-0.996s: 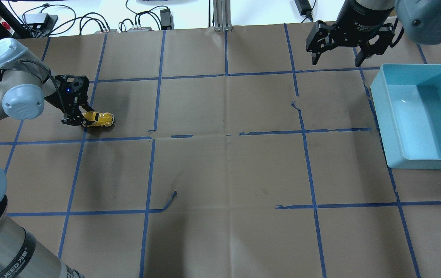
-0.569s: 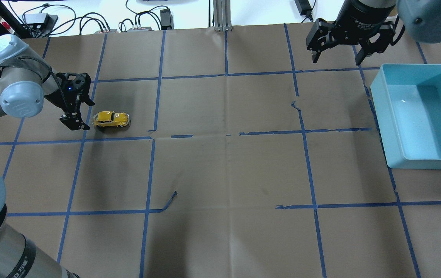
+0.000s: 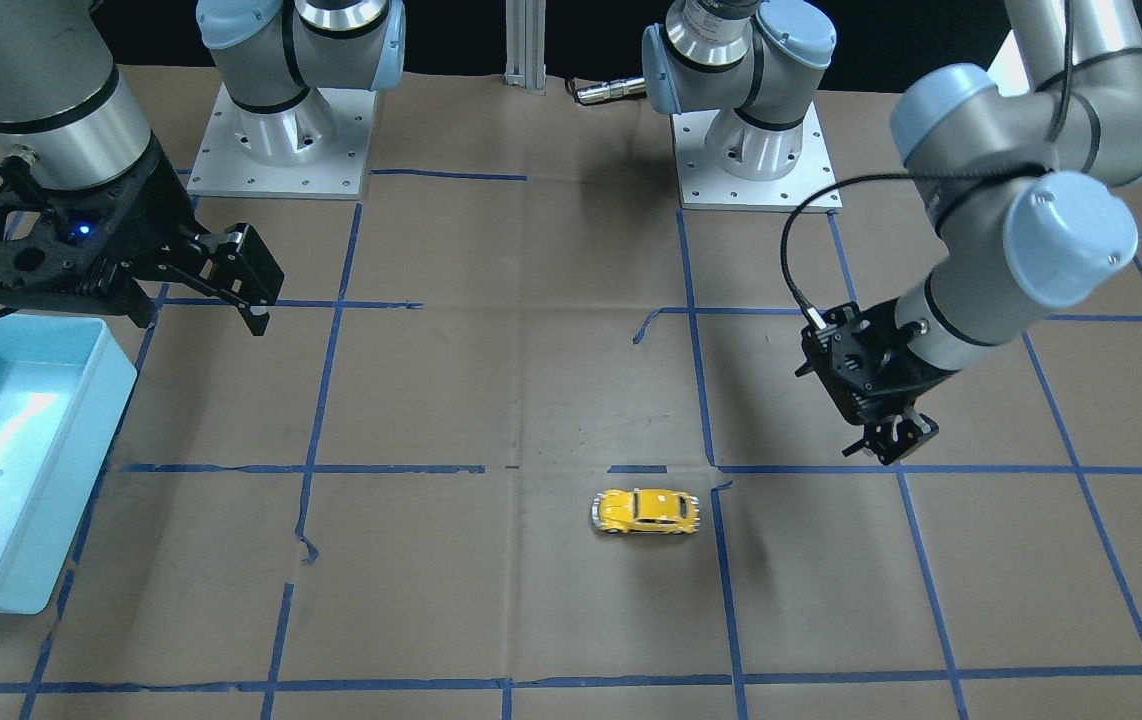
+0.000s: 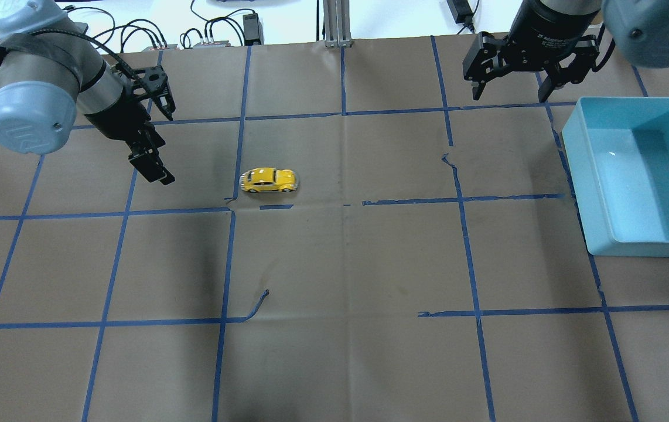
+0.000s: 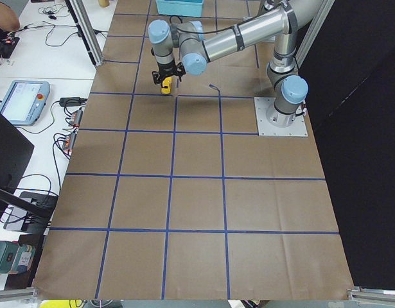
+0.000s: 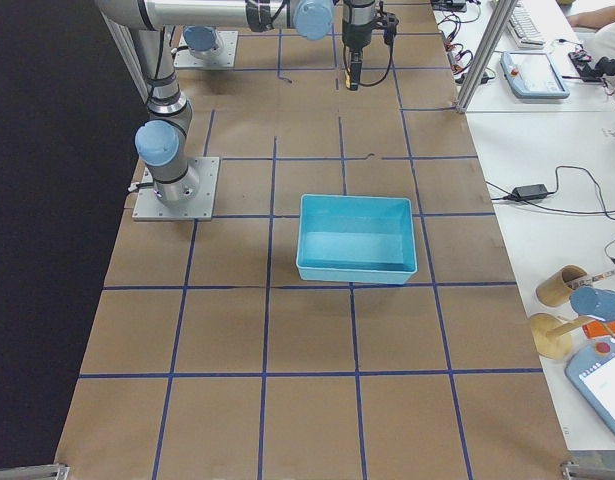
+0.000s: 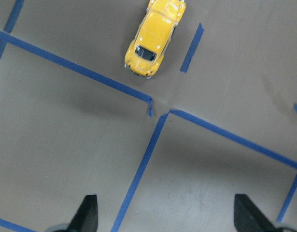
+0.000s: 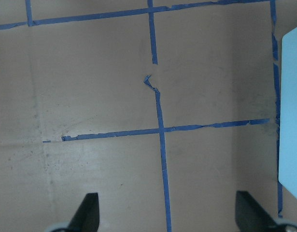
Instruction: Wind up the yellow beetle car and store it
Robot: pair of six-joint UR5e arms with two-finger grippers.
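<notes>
A robotics lab is shown. The desk is covered with brown paper and marked into squares with blue tape. Two industrial arms are bolted to metal base plates. Along the desk's 12 o'clock edge in the overhead view, cables and an aluminium post are seen; a teach pendant is laid on a white side table at 9 o'clock in the left-end view.

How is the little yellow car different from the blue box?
The car is yellow; the box is light blue. The car is far smaller than the box. The car is rounded with wheels; the box is an open, empty rectangle. Both rest on the brown paper, and nothing holds either.
</notes>
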